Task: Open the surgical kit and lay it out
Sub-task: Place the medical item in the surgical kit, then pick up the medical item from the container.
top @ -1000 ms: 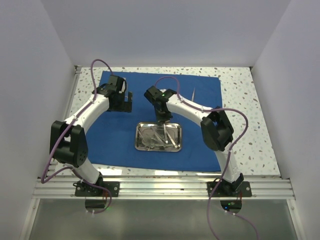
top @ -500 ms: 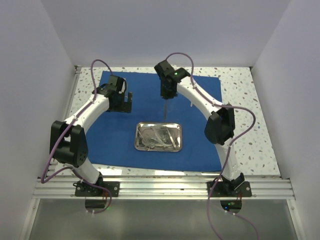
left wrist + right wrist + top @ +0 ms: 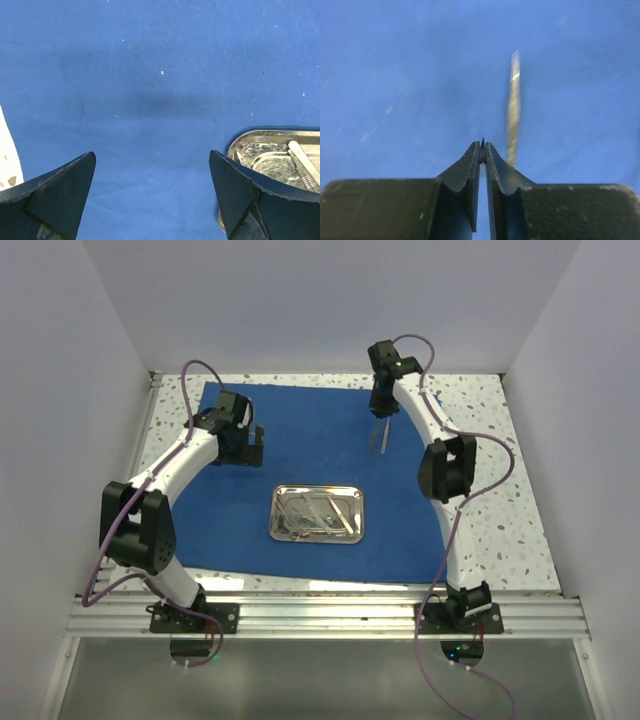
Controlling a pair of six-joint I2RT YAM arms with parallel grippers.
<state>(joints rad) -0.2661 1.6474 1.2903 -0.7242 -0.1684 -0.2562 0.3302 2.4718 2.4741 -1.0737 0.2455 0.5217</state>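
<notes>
The royal-blue cloth (image 3: pixel 300 430) lies spread flat on the table. The shiny steel tray (image 3: pixel 275 512) sits on it near the front middle, with several thin metal instruments (image 3: pixel 320 512) inside. My right gripper (image 3: pixel 380 412) is shut on a thin metal instrument (image 3: pixel 374 437) that hangs from it over the far right of the cloth. In the right wrist view the jaws are pressed together (image 3: pixel 483 146), and another thin instrument (image 3: pixel 513 110) lies on the cloth just beyond. My left gripper (image 3: pixel 245 450) is open and empty over the far left of the cloth (image 3: pixel 150 100). The tray (image 3: pixel 270 150) shows at its right.
The speckled tabletop (image 3: pixel 480 440) shows around the cloth. White walls close in the left, right and back. A metal rail (image 3: pixel 320 618) runs along the near edge with both arm bases.
My right gripper has risen from the tray with a thin instrument and carried it to the far right of the cloth. The left arm has not moved.
</notes>
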